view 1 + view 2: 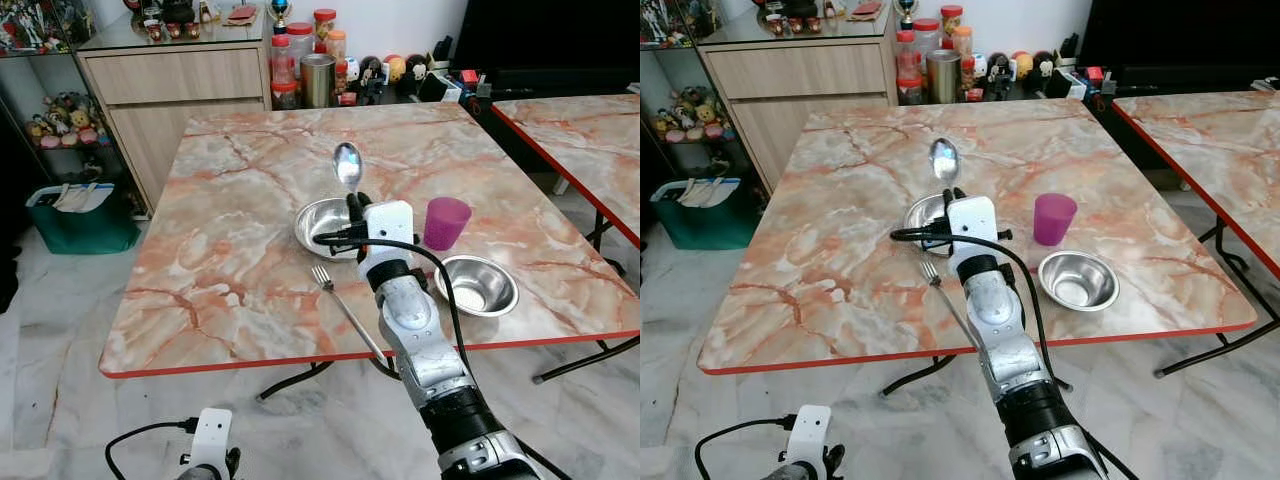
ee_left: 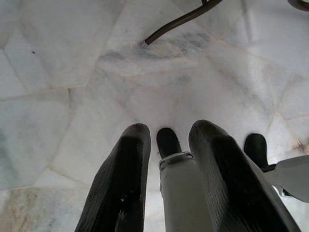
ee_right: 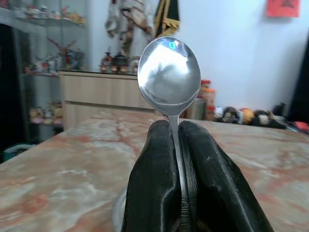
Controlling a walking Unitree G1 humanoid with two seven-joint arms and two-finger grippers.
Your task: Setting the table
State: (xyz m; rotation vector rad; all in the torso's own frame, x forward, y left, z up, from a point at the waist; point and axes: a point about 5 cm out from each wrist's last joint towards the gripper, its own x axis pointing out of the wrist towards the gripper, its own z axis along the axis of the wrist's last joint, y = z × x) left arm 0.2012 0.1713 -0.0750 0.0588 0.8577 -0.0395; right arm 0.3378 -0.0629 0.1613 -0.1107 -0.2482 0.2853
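Left gripper (image 2: 166, 140): hanging low beside the table's near edge, pointing down at the pale marble floor (image 2: 72, 96); two black fingers (image 2: 120, 183) standing slightly apart, gripping nothing.
Right arm (image 1: 430, 350): reaching up from the near edge, stretching over the tabletop.
Fork (image 1: 345, 310): lying flat on the table close to the near edge, tines pointing away, just left of the right arm.
Small steel bowl (image 1: 478, 284): sitting right of the arm, near the front right part of the table.
Right gripper (image 3: 175, 126): clamping tight on the spoon's handle, hovering above the near rim of the steel plate.
Spoon (image 1: 347, 165): standing upright in that grip, bowl end up and well above the tabletop, handle pinched between the two black fingers (image 3: 154, 179).
Steel plate (image 1: 322, 222): resting near the middle of the table, partly hiding behind the gripper.
Purple cup (image 1: 445, 222): standing upright just right of the gripper, beyond the small steel bowl.
Marble table (image 1: 230, 200): spreading orange-veined under everything, red edging along the near side.
Second table (image 1: 590, 140): sitting apart on the right, same marble top.
Green bin (image 1: 80, 215): sitting on the floor to the far left.
Wooden cabinet (image 1: 175, 90): standing beyond the table, jars (image 1: 300, 50) and a steel canister (image 1: 318, 80) crowding beside it.
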